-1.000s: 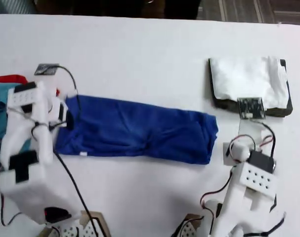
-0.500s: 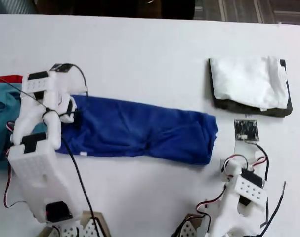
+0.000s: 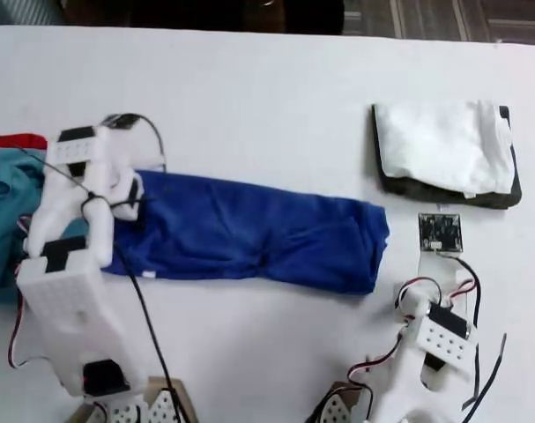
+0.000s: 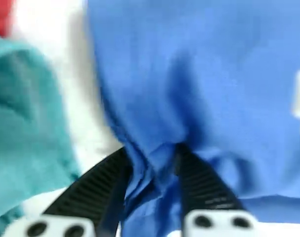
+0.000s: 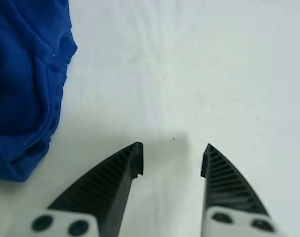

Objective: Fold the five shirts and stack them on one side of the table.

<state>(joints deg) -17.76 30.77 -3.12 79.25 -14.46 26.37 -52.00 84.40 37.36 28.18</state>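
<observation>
Mid-fold: the left pincer [image 4: 152, 150] clamps the long blue fabric shirt [image 3: 249, 231] by its end; next, carry it across. The right pincer [image 5: 172, 158] stands apart.

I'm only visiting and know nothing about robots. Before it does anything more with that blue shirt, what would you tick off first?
1. Left jaws gripping the blue shirt: ok, shut on a bunch of cloth at its end.
2. Teal shirt out of that grip: ok, it lies beside the left jaws, not between them.
3. Right jaws free: ok, open over bare table beside the blue shirt's other end.
4. Blue shirt narrowed for the next fold: ok, it lies as one long band.
5. Stack out of the way: ok, the white shirt on dark folded cloth sits apart from the blue shirt.
6. Grip firm enough to lift: cannot tell.
</observation>
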